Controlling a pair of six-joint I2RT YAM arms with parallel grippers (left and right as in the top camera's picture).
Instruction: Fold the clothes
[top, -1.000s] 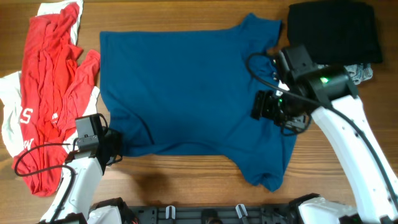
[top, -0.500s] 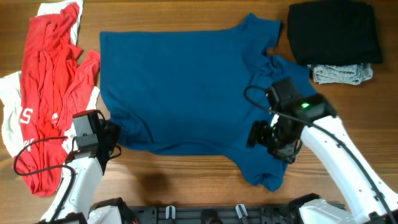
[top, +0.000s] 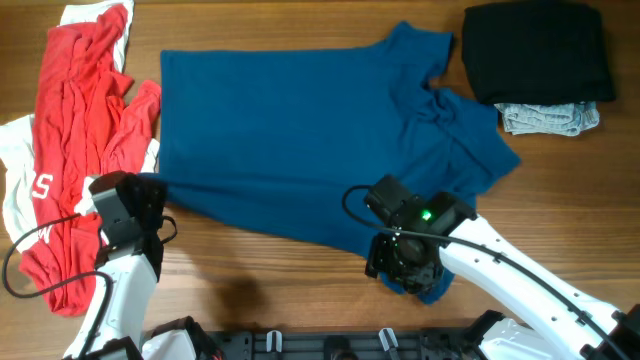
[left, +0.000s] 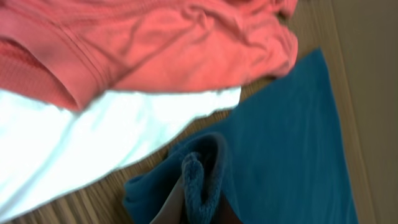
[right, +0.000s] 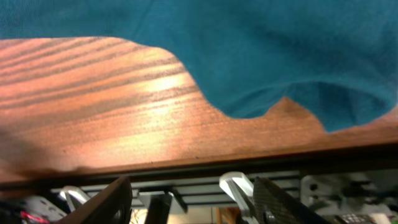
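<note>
The dark-blue T-shirt lies spread over the middle of the table, one of the clothes. My left gripper is at its near-left corner. In the left wrist view a rolled fold of blue cloth is pinched where my left gripper is shut on it. My right gripper hovers over the shirt's near sleeve by the front edge. In the right wrist view its fingers stand apart with nothing between them, and the shirt's hem lies beyond them.
A red garment and a white one lie crumpled at the left, close to my left arm. A folded black garment and a small grey one sit at the back right. The table's front edge and rail lie just under my right fingers.
My right arm has swung from the shirt's right side down and left to the near sleeve, its jaws narrowing. My left gripper drew the near-left corner back, slanting the front hem.
</note>
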